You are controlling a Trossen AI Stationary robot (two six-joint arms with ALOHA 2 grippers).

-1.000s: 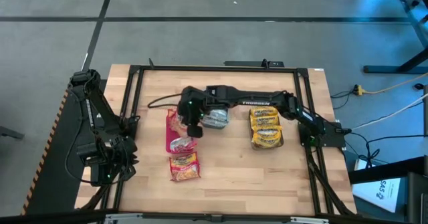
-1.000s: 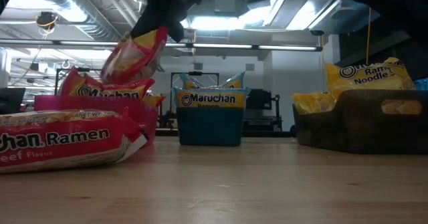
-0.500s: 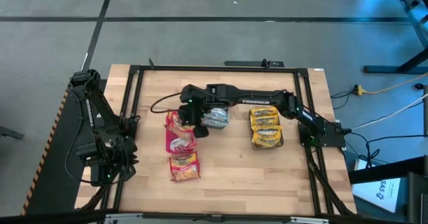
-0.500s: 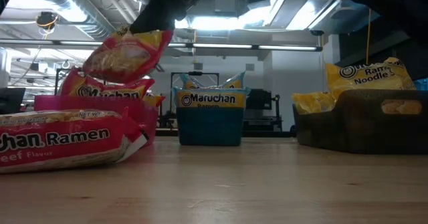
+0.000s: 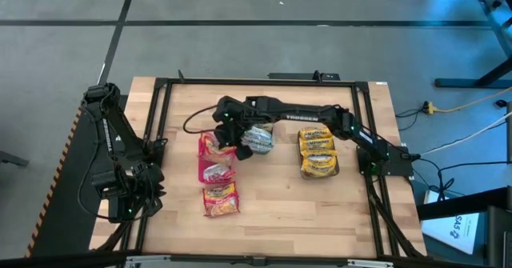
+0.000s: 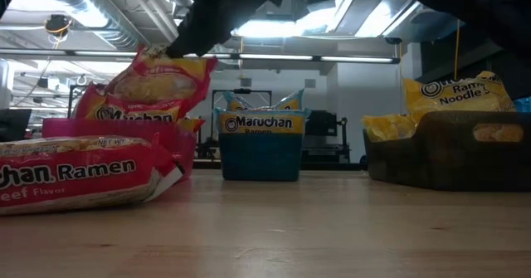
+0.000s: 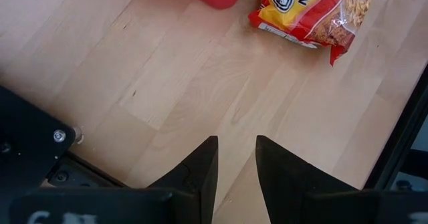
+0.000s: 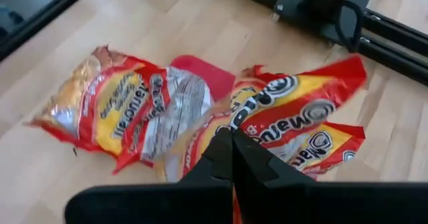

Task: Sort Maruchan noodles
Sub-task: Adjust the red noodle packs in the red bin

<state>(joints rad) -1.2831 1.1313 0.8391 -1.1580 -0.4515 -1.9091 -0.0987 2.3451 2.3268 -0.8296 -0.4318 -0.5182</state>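
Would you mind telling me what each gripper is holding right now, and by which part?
The right gripper pinches a red ramen packet by its wrapper edge above the pink bin. The left gripper holds nothing.

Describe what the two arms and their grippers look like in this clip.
Both arms are dark, nearly black, jointed segments. The right arm carries white TROSSEN lettering on one link and a black cable looping near the right gripper, whose fingers are slim and tapered. The left arm also bears white lettering; the left gripper has two dark, pointed fingers.
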